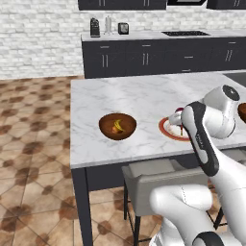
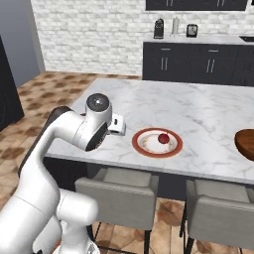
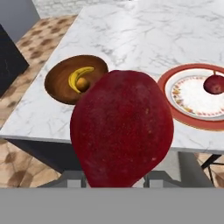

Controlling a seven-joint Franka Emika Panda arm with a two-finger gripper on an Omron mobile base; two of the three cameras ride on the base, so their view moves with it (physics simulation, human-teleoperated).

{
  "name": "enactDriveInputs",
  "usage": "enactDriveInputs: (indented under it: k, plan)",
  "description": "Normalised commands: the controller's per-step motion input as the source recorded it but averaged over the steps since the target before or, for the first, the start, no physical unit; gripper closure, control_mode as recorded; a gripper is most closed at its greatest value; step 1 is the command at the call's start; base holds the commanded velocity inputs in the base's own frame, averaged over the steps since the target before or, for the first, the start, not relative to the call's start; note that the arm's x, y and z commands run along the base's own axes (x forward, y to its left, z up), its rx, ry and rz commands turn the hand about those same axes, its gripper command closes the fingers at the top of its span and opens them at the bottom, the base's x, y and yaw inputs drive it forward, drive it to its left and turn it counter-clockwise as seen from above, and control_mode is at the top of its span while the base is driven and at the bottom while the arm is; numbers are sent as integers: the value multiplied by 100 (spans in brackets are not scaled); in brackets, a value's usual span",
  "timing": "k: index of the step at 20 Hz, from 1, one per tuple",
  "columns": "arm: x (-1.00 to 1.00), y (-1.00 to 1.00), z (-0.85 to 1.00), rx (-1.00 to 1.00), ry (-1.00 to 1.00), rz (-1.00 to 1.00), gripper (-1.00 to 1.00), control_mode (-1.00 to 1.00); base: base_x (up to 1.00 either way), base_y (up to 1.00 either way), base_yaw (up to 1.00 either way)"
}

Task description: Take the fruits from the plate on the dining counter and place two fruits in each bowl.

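Red fruit [image 3: 121, 131] held; another [image 3: 214, 84] on plate [image 3: 192, 119].

Dark-red fruit [image 3: 121, 131]; yellow banana [image 3: 78, 76]; reddish-brown bowl [image 3: 59, 83]; white plate [image 3: 168, 87], red-orange rim; white grey-veined counter [image 3: 144, 35].

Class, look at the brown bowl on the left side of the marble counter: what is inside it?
Inside the bowl lie a yellow banana and a small orange fruit against it. The bowl's near wall hides part of its floor.
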Motion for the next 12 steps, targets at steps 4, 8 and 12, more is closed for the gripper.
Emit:
enactDriveInputs:
  k: [4,8,12]
  plan:
    - [0,0,0,0,0,0,100,-100,0,0,0]
    - [0,0,0,0,0,0,100,-100,0,0,0]
    - [0,0,0,0,0,0,100,100,-52,-37,-1]
